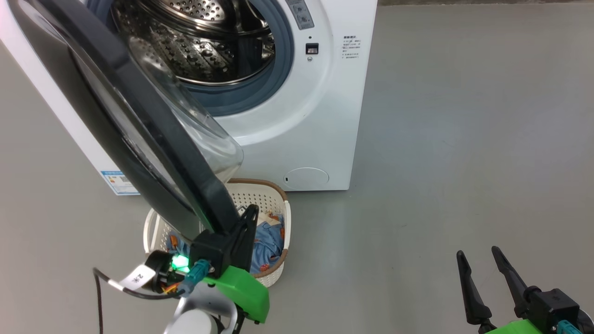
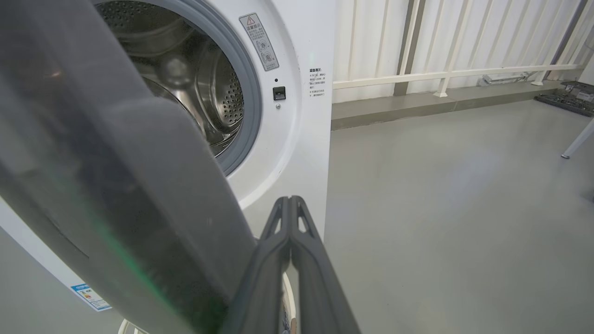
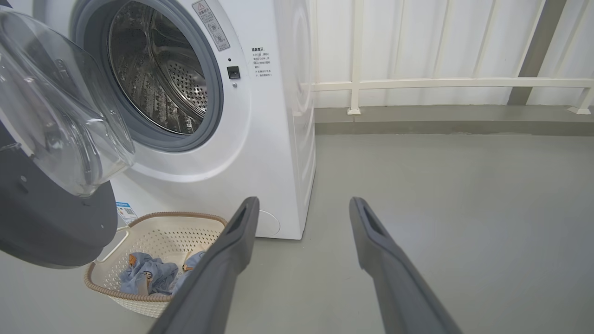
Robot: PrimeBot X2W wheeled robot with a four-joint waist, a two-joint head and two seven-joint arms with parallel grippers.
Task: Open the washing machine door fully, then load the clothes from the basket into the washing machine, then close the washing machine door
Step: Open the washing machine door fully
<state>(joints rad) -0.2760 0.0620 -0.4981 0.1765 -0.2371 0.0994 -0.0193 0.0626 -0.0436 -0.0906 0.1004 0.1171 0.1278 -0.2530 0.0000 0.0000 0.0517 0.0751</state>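
Note:
The white washing machine (image 1: 325, 116) stands with its steel drum (image 1: 209, 41) exposed. The washing machine door (image 1: 139, 120), black-rimmed with a clear glass bowl, is swung out over the basket (image 1: 278, 197). Light-blue clothes (image 1: 269, 241) with orange figures lie in the basket. My left gripper (image 1: 250, 213) is shut with nothing between its fingers, and it rests against the door's lower edge. In the left wrist view the shut left gripper (image 2: 290, 202) sits right beside the door rim (image 2: 116, 185). My right gripper (image 1: 477, 251) is open at the lower right, over bare floor.
Grey floor (image 1: 464, 139) stretches to the right of the machine. A white railing (image 3: 445, 83) and a low kerb run along the far wall. A pale slanted leg (image 2: 575, 141) and a dark flat object (image 2: 564, 99) stand at the far right.

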